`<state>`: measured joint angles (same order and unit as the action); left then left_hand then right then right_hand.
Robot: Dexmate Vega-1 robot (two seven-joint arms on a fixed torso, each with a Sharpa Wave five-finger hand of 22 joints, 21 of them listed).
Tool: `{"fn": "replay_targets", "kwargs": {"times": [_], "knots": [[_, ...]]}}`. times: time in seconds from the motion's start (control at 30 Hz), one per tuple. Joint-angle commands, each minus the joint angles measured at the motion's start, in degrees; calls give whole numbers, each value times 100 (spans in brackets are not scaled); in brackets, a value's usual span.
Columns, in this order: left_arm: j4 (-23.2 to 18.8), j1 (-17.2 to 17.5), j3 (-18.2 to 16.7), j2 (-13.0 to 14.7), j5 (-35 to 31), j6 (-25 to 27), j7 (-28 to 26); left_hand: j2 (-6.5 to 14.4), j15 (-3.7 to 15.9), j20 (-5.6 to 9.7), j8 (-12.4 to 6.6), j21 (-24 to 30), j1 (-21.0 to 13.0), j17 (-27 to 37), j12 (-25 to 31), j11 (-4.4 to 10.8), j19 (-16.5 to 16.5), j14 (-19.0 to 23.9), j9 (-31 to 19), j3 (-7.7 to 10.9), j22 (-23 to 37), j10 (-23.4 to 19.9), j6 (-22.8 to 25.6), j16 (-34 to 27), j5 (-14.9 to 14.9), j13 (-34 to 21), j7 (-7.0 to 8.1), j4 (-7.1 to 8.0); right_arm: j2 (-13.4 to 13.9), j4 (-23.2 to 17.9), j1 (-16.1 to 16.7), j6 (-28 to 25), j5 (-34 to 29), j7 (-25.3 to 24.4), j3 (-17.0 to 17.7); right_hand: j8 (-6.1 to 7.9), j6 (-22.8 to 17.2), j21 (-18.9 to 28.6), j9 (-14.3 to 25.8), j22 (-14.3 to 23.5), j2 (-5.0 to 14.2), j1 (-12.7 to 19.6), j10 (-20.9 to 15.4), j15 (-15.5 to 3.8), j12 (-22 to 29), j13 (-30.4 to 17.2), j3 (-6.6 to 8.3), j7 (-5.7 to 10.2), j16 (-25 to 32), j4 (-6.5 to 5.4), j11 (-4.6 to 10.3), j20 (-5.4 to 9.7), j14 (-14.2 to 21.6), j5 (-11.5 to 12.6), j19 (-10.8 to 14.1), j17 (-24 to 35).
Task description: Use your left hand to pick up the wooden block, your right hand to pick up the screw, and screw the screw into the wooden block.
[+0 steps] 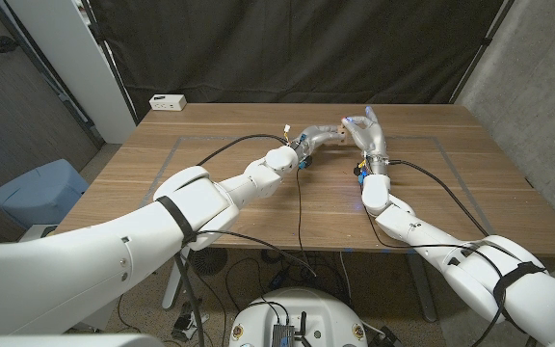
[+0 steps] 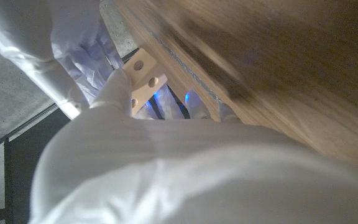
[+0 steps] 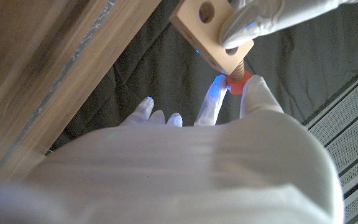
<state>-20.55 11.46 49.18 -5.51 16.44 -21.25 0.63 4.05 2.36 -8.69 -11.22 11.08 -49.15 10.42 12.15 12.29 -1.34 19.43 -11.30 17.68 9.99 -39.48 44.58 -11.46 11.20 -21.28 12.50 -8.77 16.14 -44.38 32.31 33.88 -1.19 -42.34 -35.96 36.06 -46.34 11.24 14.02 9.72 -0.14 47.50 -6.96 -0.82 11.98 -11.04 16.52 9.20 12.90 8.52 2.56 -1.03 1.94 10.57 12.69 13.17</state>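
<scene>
Above the far middle of the table, my left hand [image 1: 314,137] grips a pale wooden block [image 1: 338,128] with round holes. The block [image 2: 143,76] shows past my left hand [image 2: 135,155] in the left wrist view. My right hand [image 1: 367,132] meets it from the right. In the right wrist view my right hand [image 3: 229,143] pinches the red head of the screw [image 3: 237,81] between its fingertips [image 3: 253,93]. The screw's threaded shaft goes into the top of the block [image 3: 205,28], which my left hand [image 3: 257,18] holds from the other side.
A white box [image 1: 168,101] sits at the table's far left corner. Black cables [image 1: 297,207] trail from both wrists over the wooden table [image 1: 220,154]. A blue bin [image 1: 39,191] stands on the floor left of the table. A dark curtain hangs behind.
</scene>
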Motion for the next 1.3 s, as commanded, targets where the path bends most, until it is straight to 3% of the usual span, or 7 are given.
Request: {"fn": "replay_targets", "kwargs": {"times": [0.03,1.3], "knots": [[-11,44,-17,13,-30,-118,4,7,364,-28,-31,19,13,2,25,-2,-2,2,-15,44,21,34,53,-1,25,-13,29,12,59,-122,62,-59,-47,-6,-10,36,-51,8,7,33,45,-8,-40,-17,-19,-27,-13,5,1,-1,-2,-6,5,4,-9,25],[-32,113,-36,74,-153,-419,8,12,353,-41,-32,18,9,1,26,-3,1,3,-16,49,21,39,49,-1,26,-14,29,11,357,-704,263,-321,-260,49,77,50,-75,8,-7,33,55,-17,-80,-17,-12,-27,-17,6,2,-5,-12,-10,4,3,-9,25]]}}
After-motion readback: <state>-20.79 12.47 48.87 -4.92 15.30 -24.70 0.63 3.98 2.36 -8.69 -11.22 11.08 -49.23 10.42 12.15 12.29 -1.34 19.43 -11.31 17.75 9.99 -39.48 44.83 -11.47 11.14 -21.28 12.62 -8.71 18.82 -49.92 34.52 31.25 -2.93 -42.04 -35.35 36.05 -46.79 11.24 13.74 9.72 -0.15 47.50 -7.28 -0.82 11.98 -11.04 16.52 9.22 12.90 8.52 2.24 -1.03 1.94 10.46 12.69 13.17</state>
